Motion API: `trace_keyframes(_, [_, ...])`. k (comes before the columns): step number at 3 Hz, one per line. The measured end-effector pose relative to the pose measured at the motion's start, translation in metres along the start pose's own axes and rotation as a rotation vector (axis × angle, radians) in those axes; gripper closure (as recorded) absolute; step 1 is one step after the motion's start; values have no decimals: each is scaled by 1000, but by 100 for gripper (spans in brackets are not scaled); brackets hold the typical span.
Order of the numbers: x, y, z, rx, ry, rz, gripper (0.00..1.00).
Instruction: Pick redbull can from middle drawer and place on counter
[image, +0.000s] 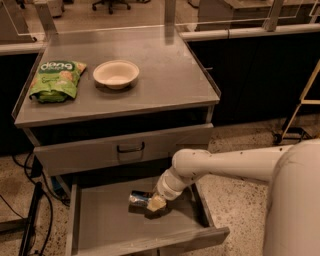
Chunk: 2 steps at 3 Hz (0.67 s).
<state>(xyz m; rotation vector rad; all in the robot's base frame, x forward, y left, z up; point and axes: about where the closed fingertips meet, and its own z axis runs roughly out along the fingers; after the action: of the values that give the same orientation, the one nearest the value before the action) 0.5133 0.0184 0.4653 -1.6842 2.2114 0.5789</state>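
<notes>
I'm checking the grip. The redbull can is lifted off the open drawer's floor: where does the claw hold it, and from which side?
Probably across the round body of the redbull can, from above. It is held in the claw, lifted off the middle drawer floor; the drawer walls hindered a side approach. The claw is at its end nearer the arm.

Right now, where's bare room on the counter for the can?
Widest free patch: flat grey steel counter top between the cream round bowl and the right raised edge. Narrower strip along the front edge. Crowded: left half, green snack bag beside the bowl. The claw is above the floor of the open grey steel drawer, holding the slim silver can.
</notes>
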Motion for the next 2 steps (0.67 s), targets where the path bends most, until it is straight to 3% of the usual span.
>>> trace_keyframes(2, [3,2,-31,28,6,3,100])
